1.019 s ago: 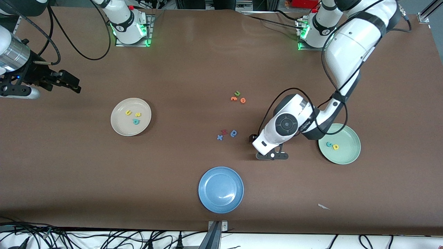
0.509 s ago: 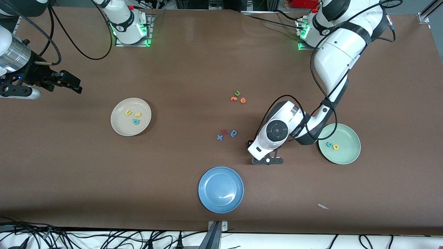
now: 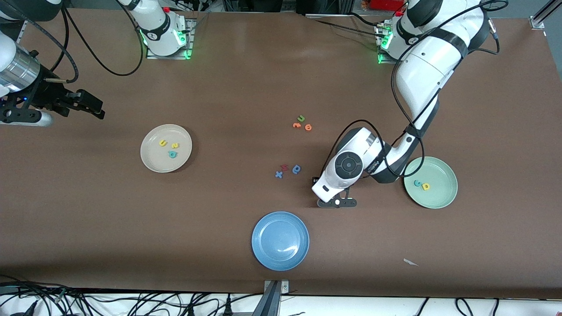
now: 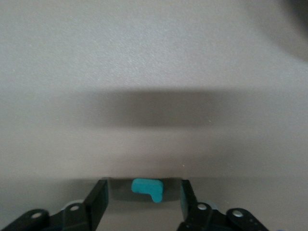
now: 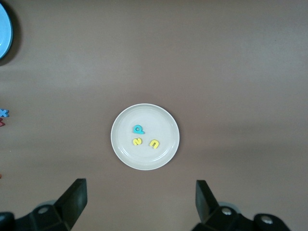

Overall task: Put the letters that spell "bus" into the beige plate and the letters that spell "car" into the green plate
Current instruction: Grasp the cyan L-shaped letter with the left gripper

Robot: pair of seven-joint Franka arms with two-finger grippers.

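The left gripper (image 4: 143, 199) is down at the table (image 3: 246, 79), between the green plate (image 3: 441, 199) and the small group of loose letters at mid-table; its fingers (image 4: 98, 202) stand on either side of a teal r (image 4: 147, 188) with a gap showing at each side, so they are part-way apart and not pressing it; the r lies flat on the table just inside the fingertips. In the green plate, beside the left arm's wrist, a teal c (image 3: 417, 183) and a yellow a (image 3: 425, 187) lie close together. The right gripper (image 5: 139, 202) waits in the air at the right arm's end of the table, fingers spread wide and holding nothing; the beige plate (image 3: 154, 163) sits below and ahead of it, holding a teal b (image 3: 172, 154), a yellow u (image 3: 163, 143) and a yellow s (image 3: 175, 145). A blue plate (image 3: 268, 259) lies near the left gripper, closer to the front camera.
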